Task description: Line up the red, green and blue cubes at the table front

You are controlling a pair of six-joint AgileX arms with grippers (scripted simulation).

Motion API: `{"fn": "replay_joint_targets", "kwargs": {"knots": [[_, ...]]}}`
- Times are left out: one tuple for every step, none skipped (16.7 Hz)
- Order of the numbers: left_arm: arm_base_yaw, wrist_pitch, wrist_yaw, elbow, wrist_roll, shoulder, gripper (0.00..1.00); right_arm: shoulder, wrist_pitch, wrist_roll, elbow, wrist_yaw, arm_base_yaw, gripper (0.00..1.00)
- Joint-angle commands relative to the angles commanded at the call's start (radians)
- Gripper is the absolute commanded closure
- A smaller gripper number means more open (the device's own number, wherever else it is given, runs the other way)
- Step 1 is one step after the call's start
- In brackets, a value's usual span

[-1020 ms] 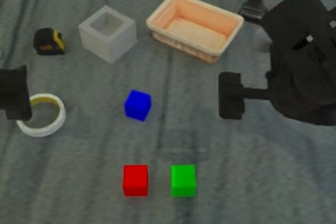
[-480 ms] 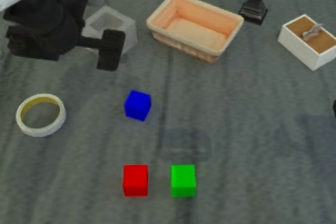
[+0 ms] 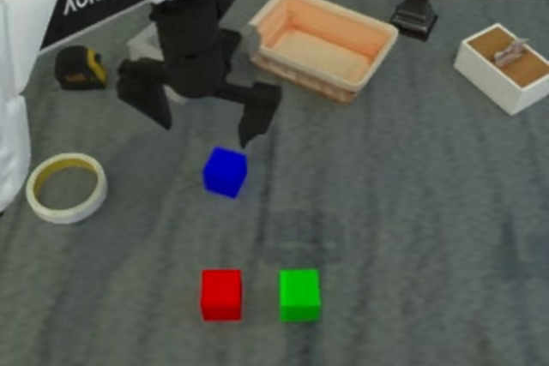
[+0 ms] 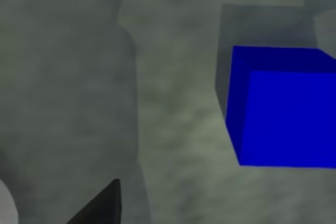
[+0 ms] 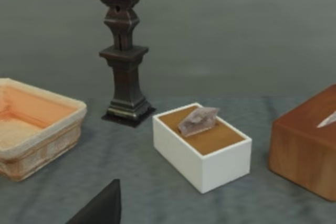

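While the blue cube (image 3: 226, 171) sits on the surface (image 3: 412, 237) just below the left end effector (image 3: 206, 117), whose fingers are spread wide, the red cube (image 3: 221, 294) and green cube (image 3: 299, 295) lie side by side farther front. Right arm is out of view.

— Where was the left arm?

— It reached in from the top view's upper left, its dark wrist over the table's rear left part, the left tool (image 3: 206, 119) pointing toward the front.

— And its fingers?

— Spread wide apart (one dark fingertip (image 4: 100, 208) showed in the left wrist view), gripping nothing.

— The right arm?

— Out of the top view.
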Motion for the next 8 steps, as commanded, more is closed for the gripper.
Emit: {"fn": "replay_joint_targets", "kwargs": {"knots": [[-0.007,-0.014,0.0,0.028,-0.002,0.029,0.0,-0.032,0.02,-0.013,-0.023,-0.004,-0.013,0.0],[-0.012,-0.025,0.0,0.048,-0.003,0.049,0.0,-0.053,0.033,-0.022,-0.039,-0.007,-0.022,0.0],[-0.014,-0.03,0.0,0.058,-0.003,0.058,0.0,-0.064,0.041,-0.027,-0.047,-0.009,-0.027,0.0],[-0.014,-0.03,0.0,0.058,-0.003,0.059,0.0,-0.064,0.041,-0.027,-0.047,-0.009,-0.027,0.0],[-0.014,-0.03,0.0,0.058,-0.003,0.059,0.0,-0.064,0.041,-0.027,-0.047,-0.009,-0.027,0.0],[-0.014,-0.03,0.0,0.058,-0.003,0.059,0.0,-0.064,0.041,-0.027,-0.047,-0.009,-0.027,0.0],[-0.014,-0.03,0.0,0.058,-0.003,0.059,0.0,-0.064,0.041,-0.027,-0.047,-0.009,-0.027,0.0],[-0.009,-0.028,0.0,0.056,-0.003,0.058,0.0,-0.064,0.041,-0.027,-0.047,-0.009,-0.027,0.0]]}}
